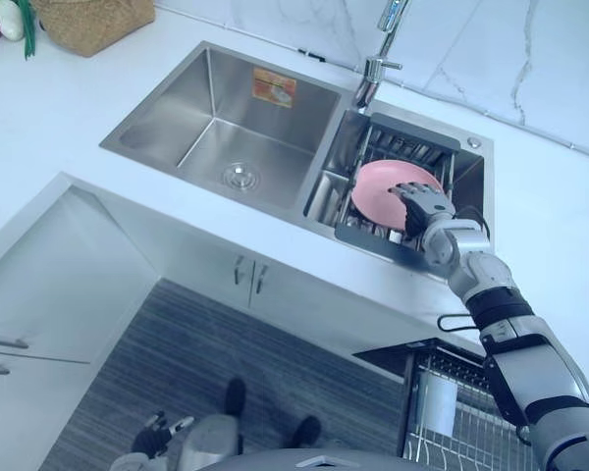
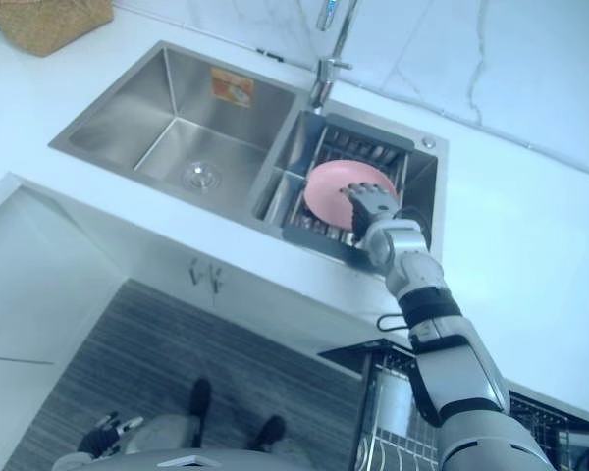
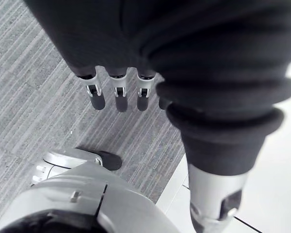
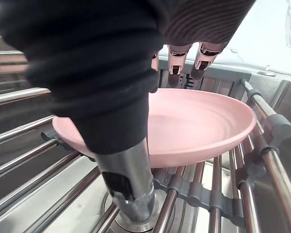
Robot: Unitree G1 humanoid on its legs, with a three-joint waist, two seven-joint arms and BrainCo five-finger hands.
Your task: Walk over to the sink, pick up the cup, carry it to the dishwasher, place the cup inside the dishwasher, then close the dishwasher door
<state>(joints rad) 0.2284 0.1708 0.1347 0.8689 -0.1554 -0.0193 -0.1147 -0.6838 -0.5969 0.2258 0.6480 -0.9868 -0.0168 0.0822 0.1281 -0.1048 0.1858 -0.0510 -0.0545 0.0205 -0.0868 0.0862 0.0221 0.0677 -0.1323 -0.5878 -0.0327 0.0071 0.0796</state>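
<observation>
Plate (image 1: 385, 184), pink and shallow, lies on the wire rack (image 4: 214, 190) that spans the right-hand basin of the steel sink (image 1: 208, 96), slightly tilted on the bars. Over it hangs the right robot hand (image 1: 427, 208), its arm reaching in from the lower right across the front edge of the counter (image 1: 69, 123). Seen from the wrist, its fingers (image 4: 177, 59) run fairly straight and side by side above the far rim of the plate, while the thumb (image 4: 130, 191) points down in front of the near rim. The hand is spread with nothing clamped in it, and whether any tip touches the plate I cannot tell. The left basin beside the rack holds only its round drain (image 1: 240, 177) and an orange sticker (image 1: 274, 86) on the back wall. A chrome tap (image 1: 375, 67) stands behind the sink at the divide between the two basins, against a marbled white wall (image 1: 501, 59). At the far left corner of the counter sits a woven basket (image 1: 93, 22). Below the counter are pale cupboard doors (image 1: 226, 275), and to their right the dishwasher (image 1: 398, 353) stands open with its wire basket (image 1: 466, 427) pulled into sight under the right arm. The left robot hand (image 1: 155, 434) hangs low at the robot's side above the grey ribbed floor (image 1: 236, 353), its fingers (image 3: 119, 97) straight, relaxed and holding nothing.
</observation>
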